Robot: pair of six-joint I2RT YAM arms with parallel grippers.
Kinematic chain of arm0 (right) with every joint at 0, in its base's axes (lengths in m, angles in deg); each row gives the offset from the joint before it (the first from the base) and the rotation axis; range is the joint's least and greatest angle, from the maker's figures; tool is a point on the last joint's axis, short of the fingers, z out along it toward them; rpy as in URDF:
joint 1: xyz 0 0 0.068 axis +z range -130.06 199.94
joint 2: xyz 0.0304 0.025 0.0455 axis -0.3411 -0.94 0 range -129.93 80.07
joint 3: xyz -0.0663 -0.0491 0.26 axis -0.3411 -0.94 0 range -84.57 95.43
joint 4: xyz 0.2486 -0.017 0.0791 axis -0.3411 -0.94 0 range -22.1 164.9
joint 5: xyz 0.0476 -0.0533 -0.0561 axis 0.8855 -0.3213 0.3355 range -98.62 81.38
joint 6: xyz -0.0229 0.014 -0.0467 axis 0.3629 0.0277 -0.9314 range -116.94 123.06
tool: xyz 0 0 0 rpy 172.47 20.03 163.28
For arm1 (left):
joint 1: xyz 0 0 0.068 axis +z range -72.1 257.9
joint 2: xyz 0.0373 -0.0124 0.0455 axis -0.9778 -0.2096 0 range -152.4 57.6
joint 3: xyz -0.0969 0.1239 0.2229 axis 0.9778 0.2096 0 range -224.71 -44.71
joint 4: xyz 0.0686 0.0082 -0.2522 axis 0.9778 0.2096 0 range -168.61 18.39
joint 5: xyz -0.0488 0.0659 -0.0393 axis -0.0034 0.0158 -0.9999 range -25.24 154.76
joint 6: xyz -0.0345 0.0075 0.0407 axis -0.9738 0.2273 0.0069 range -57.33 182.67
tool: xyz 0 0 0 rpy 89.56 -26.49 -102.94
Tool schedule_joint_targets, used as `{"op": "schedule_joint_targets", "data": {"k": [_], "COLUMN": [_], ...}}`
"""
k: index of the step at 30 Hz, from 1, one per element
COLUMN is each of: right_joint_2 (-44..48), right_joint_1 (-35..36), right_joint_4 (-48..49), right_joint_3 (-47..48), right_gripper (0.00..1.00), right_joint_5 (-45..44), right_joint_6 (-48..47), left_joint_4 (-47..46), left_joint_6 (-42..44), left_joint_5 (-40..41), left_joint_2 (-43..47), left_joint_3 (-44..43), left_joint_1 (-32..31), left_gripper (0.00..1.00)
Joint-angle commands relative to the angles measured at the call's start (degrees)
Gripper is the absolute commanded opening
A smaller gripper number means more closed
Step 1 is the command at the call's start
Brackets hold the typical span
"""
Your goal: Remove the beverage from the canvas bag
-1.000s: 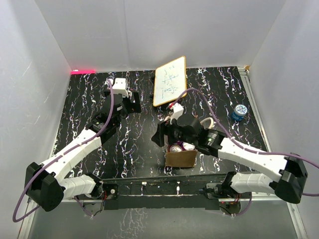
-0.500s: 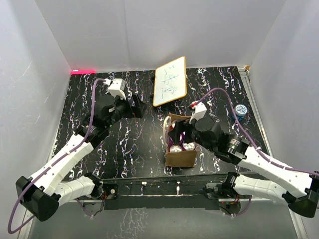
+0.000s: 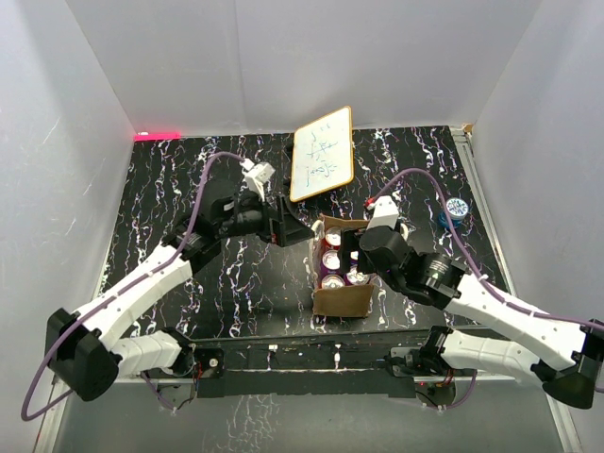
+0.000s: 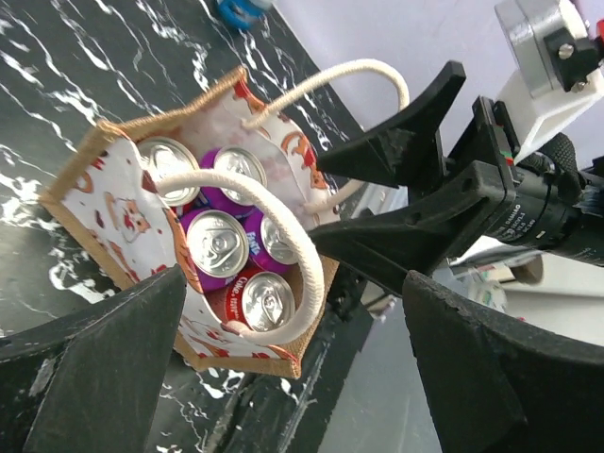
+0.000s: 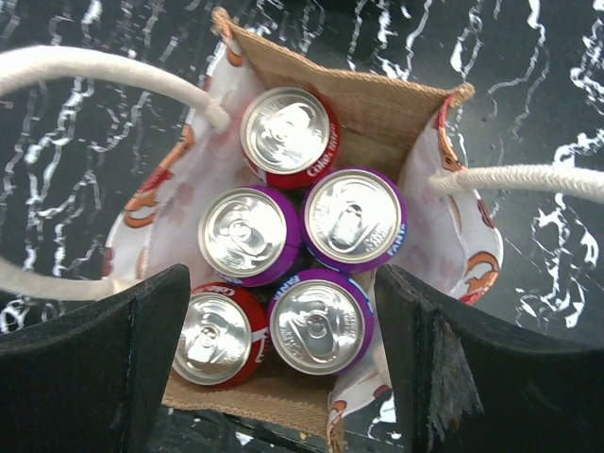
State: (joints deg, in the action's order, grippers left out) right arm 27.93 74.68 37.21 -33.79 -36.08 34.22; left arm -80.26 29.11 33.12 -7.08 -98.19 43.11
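The canvas bag (image 3: 342, 300) stands open near the table's front edge, tan outside, with a printed white lining and two whitish rope handles (image 5: 104, 66). It holds several upright beverage cans: purple ones (image 5: 321, 326) and red ones (image 5: 290, 132). My right gripper (image 5: 283, 368) hangs open just above the bag's mouth, a finger on each side of the cans, touching nothing; in the top view it is over the bag (image 3: 357, 253). My left gripper (image 3: 296, 231) is open and empty just left of the bag. The left wrist view shows the bag (image 4: 123, 217) and a handle (image 4: 274, 236).
A wood-framed whiteboard (image 3: 322, 153) leans at the back centre. A small blue object (image 3: 455, 211) sits at the right edge of the table. The black front rail (image 3: 311, 354) runs just in front of the bag's near side. White walls enclose the table.
My left gripper has swung from the back left rightward to the bag's left side. My right gripper has shifted from the bag's left rim to above its mouth.
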Motion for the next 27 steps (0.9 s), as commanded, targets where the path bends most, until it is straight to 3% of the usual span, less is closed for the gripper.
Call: {"op": "schedule_joint_targets", "data": {"k": [1,6,10,15,20,27], "right_joint_2": [-2.21,-3.75,-5.29,-7.04,-7.16,-10.57], "right_joint_1": [0.19,0.15,0.19,0.18,0.19,-1.93], "right_joint_4": [-4.18,-5.74,-4.85,-6.15,-6.17,-6.41], "right_joint_3": [3.60,3.79,3.44,3.44,3.99,5.70], "right_gripper": [0.82,0.82,0.83,0.82,0.82,0.80], "right_joint_5": [-5.67,-7.58,-9.50,-11.63,-13.97,-14.68], "right_joint_6": [4.41,7.81,10.34,14.65,15.02,13.88], "left_joint_4": [-2.44,-0.26,1.60,12.06,14.02,10.72], "left_joint_6": [-2.50,0.12,0.79,7.51,10.40,13.23], "left_joint_5": [-6.22,-0.58,2.38,8.18,9.03,10.43], "left_joint_2": [-4.12,-5.10,-6.09,-5.82,-5.98,-5.59], "left_joint_3": [-0.75,-0.84,-0.89,-2.80,-2.91,-1.87], "left_joint_1": [-2.06,-5.28,-6.12,-6.17,-6.14,-6.17], "left_gripper": [0.96,0.90,0.80,0.66,0.39,0.20]}}
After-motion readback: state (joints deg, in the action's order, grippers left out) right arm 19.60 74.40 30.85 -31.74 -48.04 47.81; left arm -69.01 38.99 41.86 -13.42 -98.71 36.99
